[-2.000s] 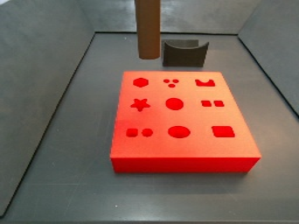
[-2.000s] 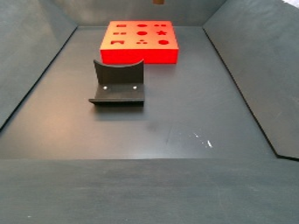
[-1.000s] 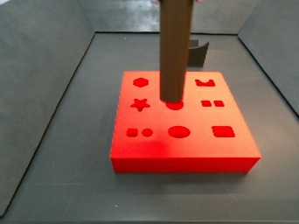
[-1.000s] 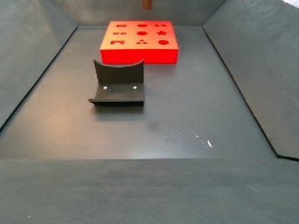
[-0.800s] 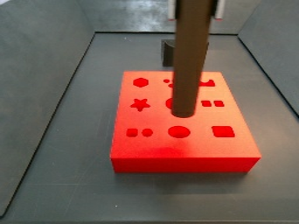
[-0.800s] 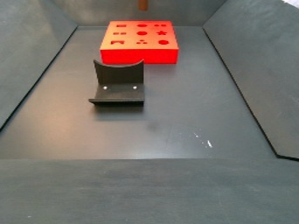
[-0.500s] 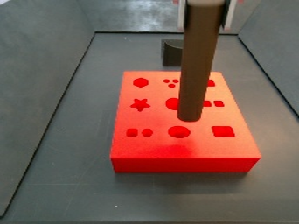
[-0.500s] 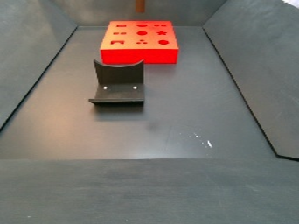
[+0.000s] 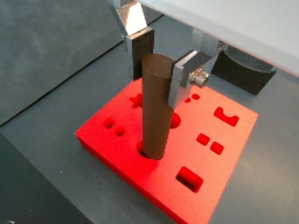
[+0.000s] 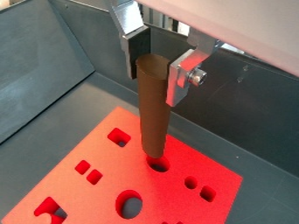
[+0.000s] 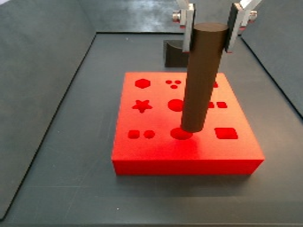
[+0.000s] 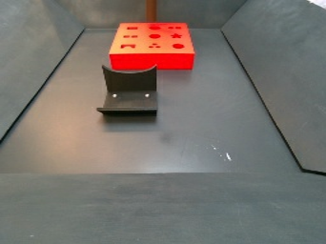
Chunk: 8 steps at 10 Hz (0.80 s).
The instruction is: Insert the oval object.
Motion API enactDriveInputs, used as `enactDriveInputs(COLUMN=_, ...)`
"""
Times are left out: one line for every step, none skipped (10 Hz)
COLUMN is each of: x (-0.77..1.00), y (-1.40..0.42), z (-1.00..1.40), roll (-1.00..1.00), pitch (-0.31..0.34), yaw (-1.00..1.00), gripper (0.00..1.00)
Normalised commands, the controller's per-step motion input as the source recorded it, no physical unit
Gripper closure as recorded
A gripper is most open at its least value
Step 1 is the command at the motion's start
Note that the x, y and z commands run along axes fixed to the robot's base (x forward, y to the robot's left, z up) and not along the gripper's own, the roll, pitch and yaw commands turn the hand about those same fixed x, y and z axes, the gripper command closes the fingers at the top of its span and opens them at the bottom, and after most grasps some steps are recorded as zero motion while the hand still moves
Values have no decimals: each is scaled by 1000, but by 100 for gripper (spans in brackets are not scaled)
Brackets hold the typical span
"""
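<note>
gripper (image 9: 160,63) above block (image 9: 201,179), fixture (image 12: 128,91) apart

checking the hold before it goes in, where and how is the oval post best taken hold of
Grip the oval object at its top end, from above, much as the tool holds it now. The post stands nearly upright with its foot at a hole in the red block, so only the upper part is free. Its smooth sides suit the flat silver fingers closing across it.

no readable text, labels or numbers on anything here.
</note>
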Motion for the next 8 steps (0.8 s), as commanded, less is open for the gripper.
enactDriveInputs(x=0, y=6, z=-191, roll=44, pitch=0, yaw=0, gripper=100)
enactDriveInputs(x=0, y=97, z=-300, roll=0, pitch=0, yaw=0, gripper=100)
enactDriveInputs(x=0, y=0, z=-117, roll=0, pitch=0, yaw=0, gripper=100)
enactDriveInputs(x=0, y=0, z=0, roll=-10, pitch=0, yaw=0, gripper=100)
enactDriveInputs(x=0, y=0, z=-123, roll=0, pitch=0, yaw=0, gripper=100)
enactDriveInputs(x=0, y=49, z=-246, roll=13, pitch=0, yaw=0, gripper=100)
enactDriveInputs(x=0, y=0, z=-189, roll=0, pitch=-1, yaw=0, gripper=100)
enactDriveInputs(x=0, y=0, z=-60, roll=0, pitch=-7, yaw=0, gripper=100)
